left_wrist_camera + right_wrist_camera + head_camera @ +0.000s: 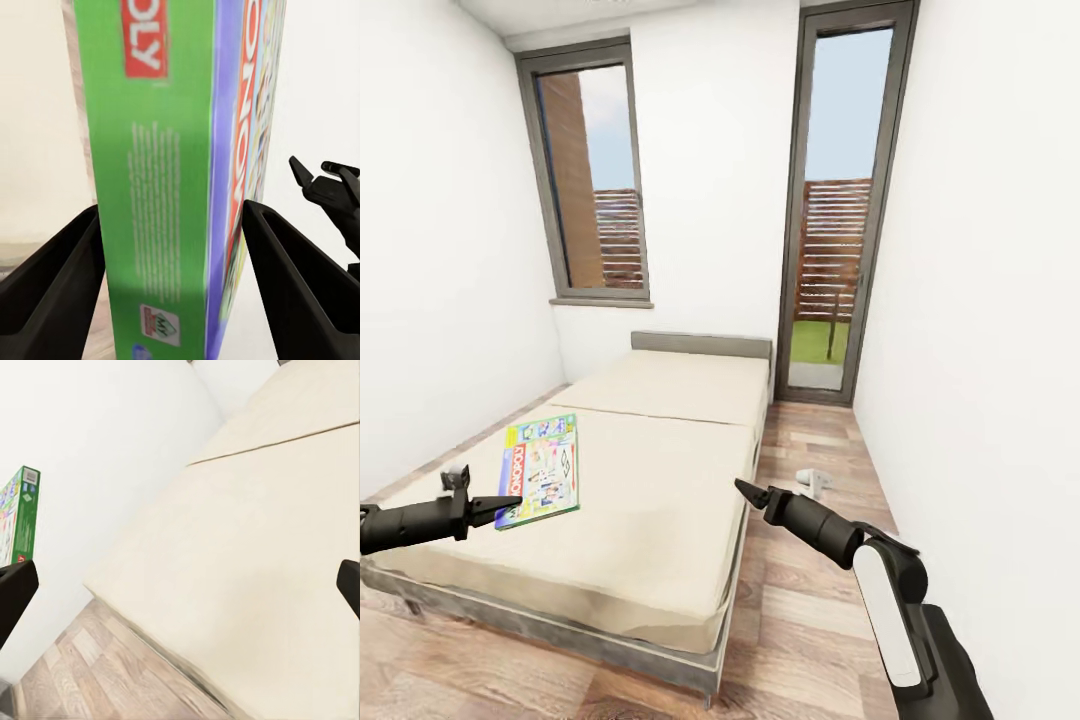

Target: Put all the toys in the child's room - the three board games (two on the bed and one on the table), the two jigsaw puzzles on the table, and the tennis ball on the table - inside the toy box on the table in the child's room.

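A low bed [650, 500] with a plain beige mattress fills the left and middle of the room, its grey headboard [701, 344] at the far end under a white wall. A seam crosses the mattress, splitting a far part from a larger near part. One flat board game [541, 470], white and blue with a green edge and red lettering, is held in my left gripper above the near left side of the mattress. A wood-plank floor [810, 600] runs along the bed's right side, where a small white object [816, 481] lies.
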